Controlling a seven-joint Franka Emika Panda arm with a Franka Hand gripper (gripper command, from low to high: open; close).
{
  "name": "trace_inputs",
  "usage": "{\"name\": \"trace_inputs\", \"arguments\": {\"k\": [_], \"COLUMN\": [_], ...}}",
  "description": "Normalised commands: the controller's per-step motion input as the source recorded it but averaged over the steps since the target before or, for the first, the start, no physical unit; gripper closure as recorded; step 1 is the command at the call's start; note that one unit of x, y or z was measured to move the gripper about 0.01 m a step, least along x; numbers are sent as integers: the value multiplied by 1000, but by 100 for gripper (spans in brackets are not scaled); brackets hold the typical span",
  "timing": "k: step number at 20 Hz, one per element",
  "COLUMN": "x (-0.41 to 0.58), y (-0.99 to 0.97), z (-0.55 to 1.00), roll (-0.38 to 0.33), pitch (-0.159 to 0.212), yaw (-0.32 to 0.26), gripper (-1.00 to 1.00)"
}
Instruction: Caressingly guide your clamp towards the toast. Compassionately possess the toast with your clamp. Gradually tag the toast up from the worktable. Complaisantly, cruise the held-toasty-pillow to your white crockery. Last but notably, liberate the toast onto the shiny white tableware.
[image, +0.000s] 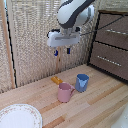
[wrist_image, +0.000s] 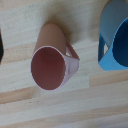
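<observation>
Clamp (image: 62, 51) hangs high over the worktable (image: 95, 107), its two short dark blue fingers (image: 68, 50) pointing down w/ a clear gap between them, jaws apart and holding nothing. White boxy gripper body sits under the arm's rounded white-and-grey joint, in front of the woven screen wall (image: 35, 35).

Toast (image: 57, 79): small flat orange-yellow slab lying on the wood near the back wall, well below the fingers and a bit toward the exterior view's left of them. Much smaller than the mugs; only part shows, surface detail too small to tell.

Just in front of the toast stands the pink mug (image: 65, 92), upright, handle toward the blue cup (image: 82, 82), which stands close beside it on the exterior view's right. Wrist view looks straight down into the pink mug (wrist_image: 50, 62), its handle toward the blue cup (wrist_image: 116, 37); gap of bare wood between them.

White crockery (image: 19, 116): big round plate w/ faint patterned rim, at front corner on the exterior view's left, well apart from toast and mugs. Dark brown drawer cabinet (image: 111, 42) at the exterior view's right.
</observation>
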Motion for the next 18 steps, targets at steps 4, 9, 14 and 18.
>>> {"name": "trace_inputs", "arguments": {"k": [4,9,14,18], "x": [609,538,445,479], "y": [-265,-254,-238,-268], "z": [-218,-245,-293,-306], "roll": [5,0,-7,-6], "pitch": [29,38,78,81], "yaw": [135,185,189,83], "gripper": [-100,-100,-100,-100]}}
